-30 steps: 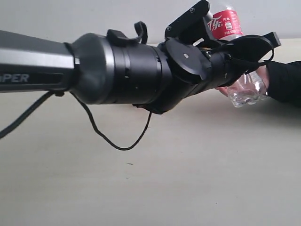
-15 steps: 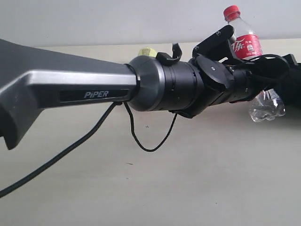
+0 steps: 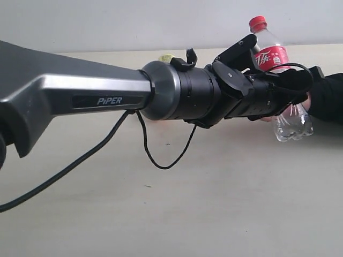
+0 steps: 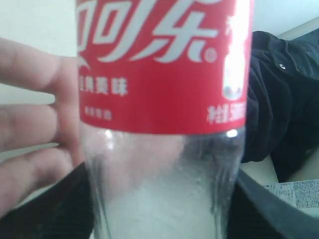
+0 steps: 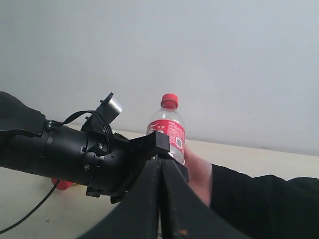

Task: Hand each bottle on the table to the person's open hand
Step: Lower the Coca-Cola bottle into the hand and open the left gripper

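Left gripper (image 3: 278,72) is opening around the bottle (image 3: 271,55), which is clear plastic with a red label and red cap. The jaws sit either side of the clear body just under the label. The left wrist view shows the black fingers (image 4: 271,214) loosening on both flanks, with the bottle between them. In the exterior view the bottle is at 2 o'clock of the scene, at the tip of the left arm (image 3: 80,96), which reaches in from 9 o'clock over the table (image 3: 214,214). The bottle is tilted, cap toward 11 o'clock and base toward 5 o'clock. The base sticks out below the gripper; can't tell if it touches the table. The person's hand (image 5: 197,172) is right against the bottle below the label in the right wrist view. In the exterior view it is at 3 o'clock of the gripper, mostly hidden behind it, and the black sleeve (image 3: 328,96) runs off at 3 o'clock. The left wrist view shows bare fingers (image 4: 30,124) spread directly behind the bottle; can't confirm contact there. Right gripper (image 5: 160,172) is pressed together with nothing in it, well apart from the bottle and pointing toward it. A yellowish item (image 3: 166,57) peeks over the left arm at 12 o'clock, too hidden to identify. A loose black cable (image 3: 161,160) droops under the arm.
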Robot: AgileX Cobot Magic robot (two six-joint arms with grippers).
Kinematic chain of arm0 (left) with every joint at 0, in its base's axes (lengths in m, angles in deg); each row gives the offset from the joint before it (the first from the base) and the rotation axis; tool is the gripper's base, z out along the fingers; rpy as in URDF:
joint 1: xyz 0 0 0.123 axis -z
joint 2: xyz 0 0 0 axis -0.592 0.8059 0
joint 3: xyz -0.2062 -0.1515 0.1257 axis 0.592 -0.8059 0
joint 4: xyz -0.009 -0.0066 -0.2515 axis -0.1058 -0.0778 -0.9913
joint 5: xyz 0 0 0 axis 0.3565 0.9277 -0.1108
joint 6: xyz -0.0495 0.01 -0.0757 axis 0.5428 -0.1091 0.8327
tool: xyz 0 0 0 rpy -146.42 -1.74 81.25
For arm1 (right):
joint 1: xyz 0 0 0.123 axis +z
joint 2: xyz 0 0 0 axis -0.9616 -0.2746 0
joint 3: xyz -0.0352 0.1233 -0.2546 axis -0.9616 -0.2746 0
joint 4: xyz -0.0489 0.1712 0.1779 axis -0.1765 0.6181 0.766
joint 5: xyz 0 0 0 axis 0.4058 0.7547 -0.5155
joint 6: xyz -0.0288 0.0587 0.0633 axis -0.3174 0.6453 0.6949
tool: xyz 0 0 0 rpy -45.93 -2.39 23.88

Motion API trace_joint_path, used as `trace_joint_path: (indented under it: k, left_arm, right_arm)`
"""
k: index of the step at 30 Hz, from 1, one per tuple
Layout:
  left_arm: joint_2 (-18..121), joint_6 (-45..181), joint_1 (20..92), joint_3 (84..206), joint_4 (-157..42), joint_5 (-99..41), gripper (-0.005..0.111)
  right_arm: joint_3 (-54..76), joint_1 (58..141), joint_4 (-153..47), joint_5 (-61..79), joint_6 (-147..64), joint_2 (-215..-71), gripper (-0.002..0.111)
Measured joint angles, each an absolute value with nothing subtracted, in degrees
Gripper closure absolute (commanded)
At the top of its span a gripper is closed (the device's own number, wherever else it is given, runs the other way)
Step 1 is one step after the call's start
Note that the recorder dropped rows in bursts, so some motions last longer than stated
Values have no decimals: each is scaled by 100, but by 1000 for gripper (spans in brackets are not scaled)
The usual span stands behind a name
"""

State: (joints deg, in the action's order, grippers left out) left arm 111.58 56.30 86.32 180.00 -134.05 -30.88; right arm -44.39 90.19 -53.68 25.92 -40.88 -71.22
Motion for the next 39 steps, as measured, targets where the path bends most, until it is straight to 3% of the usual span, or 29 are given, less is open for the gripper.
trace_joint_path:
  k: [34, 36, 39]
  left_arm:
    - [10910, 5630, 8584, 18119, -13424, -3023, 38]
    - [10824, 5630, 8529, 18119, -13424, -2902, 43]
    - [10716, 5630, 8450, 18119, -13394, -2735, 62]
  right_arm:
    - [-4439, 9019, -5368, 2592, -4088, -7122, 108]
    - [-4439, 9019, -5368, 2592, -4088, -7122, 108]
    - [-4439, 9019, -5368, 2592, -4088, -7122, 108]
